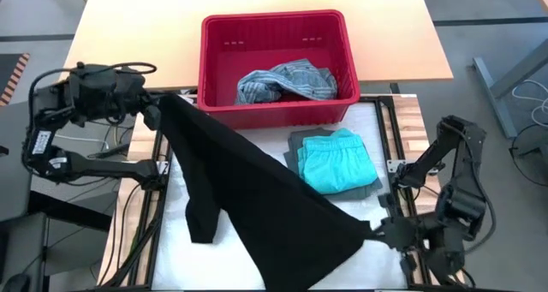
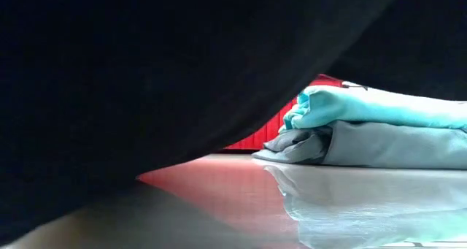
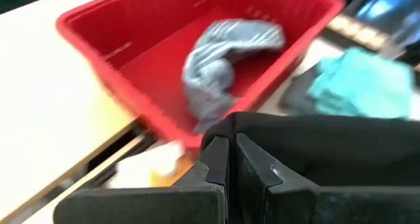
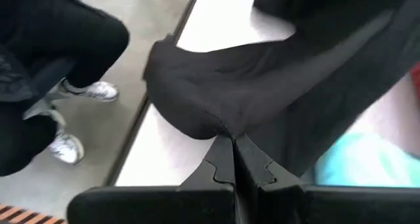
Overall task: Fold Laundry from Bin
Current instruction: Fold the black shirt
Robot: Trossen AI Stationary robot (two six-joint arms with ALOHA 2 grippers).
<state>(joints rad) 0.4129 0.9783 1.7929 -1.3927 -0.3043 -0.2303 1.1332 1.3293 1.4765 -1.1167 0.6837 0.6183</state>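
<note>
Black garment [image 1: 257, 189] stretched diagonally, left gripper [image 1: 152, 112] by the bin [image 1: 276, 112] to right gripper [image 1: 373, 230] at near-right, both pinching it. Turquoise [image 1: 336, 159] on grey-green [image 1: 301, 142] beside; blue-grey [image 1: 287, 82] in bin.

A black garment [image 1: 257, 189] hangs stretched diagonally; turquoise [image 1: 336, 162] lies folded on grey-green [image 1: 295, 149]; blue-grey [image 1: 282, 82] sits crumpled inside the red bin [image 1: 276, 26].

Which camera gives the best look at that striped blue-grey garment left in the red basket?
The high view: the blue-grey garment lies in full sight, crumpled inside the red basket. The left wrist view shows it too, but blurred. In the low view the black garment hides it, and the right wrist view misses it.
</note>
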